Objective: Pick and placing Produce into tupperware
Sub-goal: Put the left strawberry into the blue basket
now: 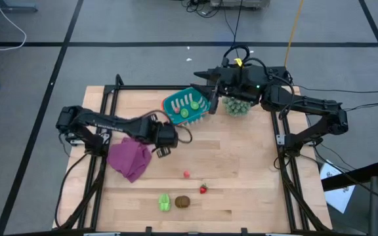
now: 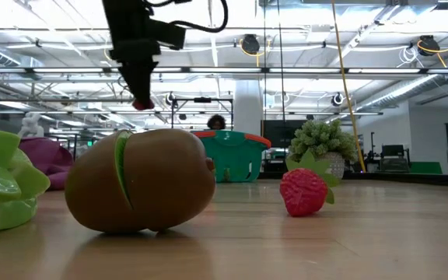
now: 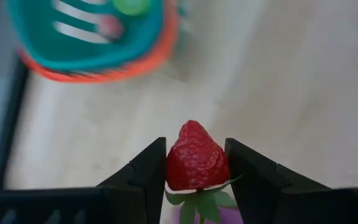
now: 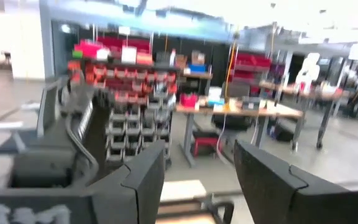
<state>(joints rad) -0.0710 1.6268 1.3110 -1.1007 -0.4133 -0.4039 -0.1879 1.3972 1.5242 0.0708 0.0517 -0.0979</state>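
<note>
The step in hand looks like a carry: the left gripper has its fingers closed on a red strawberry, pinched by the sides with the green leaf cap toward the wrist, and in the high view it hangs just near and left of the basket, beside the purple cloth. The next move, I judge, calls for bringing the berry over the basket's opening and then parting the fingers so it drops inside rather than on the rim. The basket is teal with slotted sides and an orange-red rim, sitting at the far middle of the table next to the spiky plant; it seems to hold two light green pieces and something red. The right gripper waits with its fingers apart and empty above the far side, near the plant. Left on the near table are a second strawberry, a tiny red piece, a green piece and a brown oval.
</note>
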